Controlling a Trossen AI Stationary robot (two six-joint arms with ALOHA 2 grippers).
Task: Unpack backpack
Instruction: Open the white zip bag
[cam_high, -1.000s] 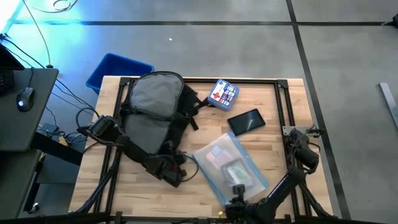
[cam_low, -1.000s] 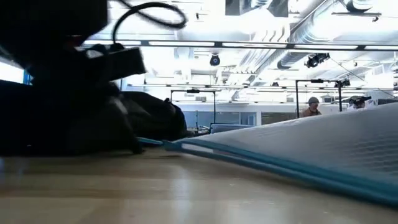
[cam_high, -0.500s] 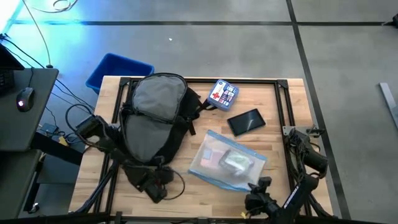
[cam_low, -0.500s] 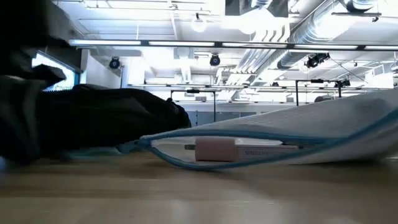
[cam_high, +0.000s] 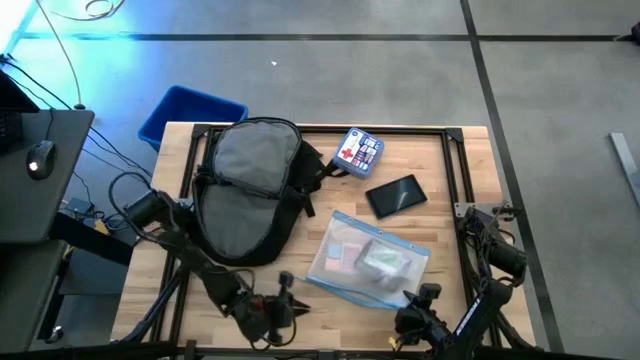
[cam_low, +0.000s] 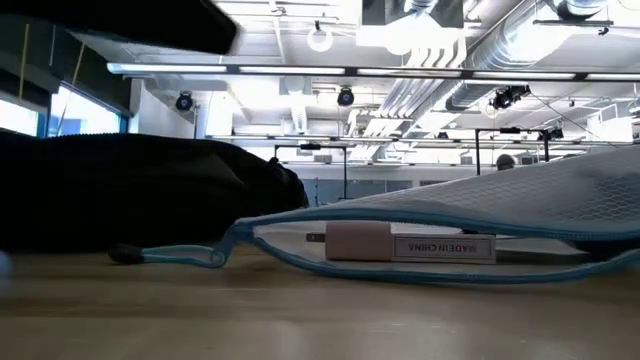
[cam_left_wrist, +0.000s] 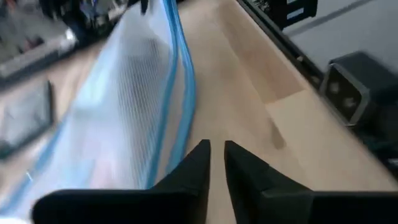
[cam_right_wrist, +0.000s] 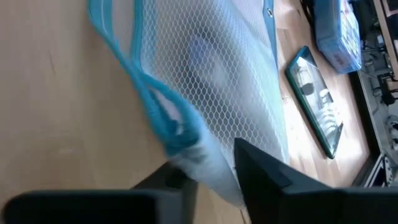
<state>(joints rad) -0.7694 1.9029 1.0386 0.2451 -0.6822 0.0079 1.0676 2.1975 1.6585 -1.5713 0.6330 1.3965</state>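
**Pouch out on the table, backpack lying at the far left**

The left gripper (cam_high: 283, 303) sits low at the table's near edge, its fingers (cam_left_wrist: 200, 163) a narrow slit apart, holding nothing. The right gripper (cam_right_wrist: 211, 163) is opening at a corner of the clear mesh pouch (cam_high: 367, 265), whose contents are blurred from above. In the low view the pouch shows a pink block (cam_low: 358, 242) and a label reading "MADE IN CHINA" (cam_low: 445, 248).

The backpack (cam_high: 246, 190) lies on the wooden table (cam_high: 450, 220), its grey side up. Beyond the pouch lie a dark tablet (cam_high: 396, 195) and a blue first-aid box (cam_high: 358, 151) with a red cross. A blue bin (cam_high: 188, 112) stands on the concrete floor behind.
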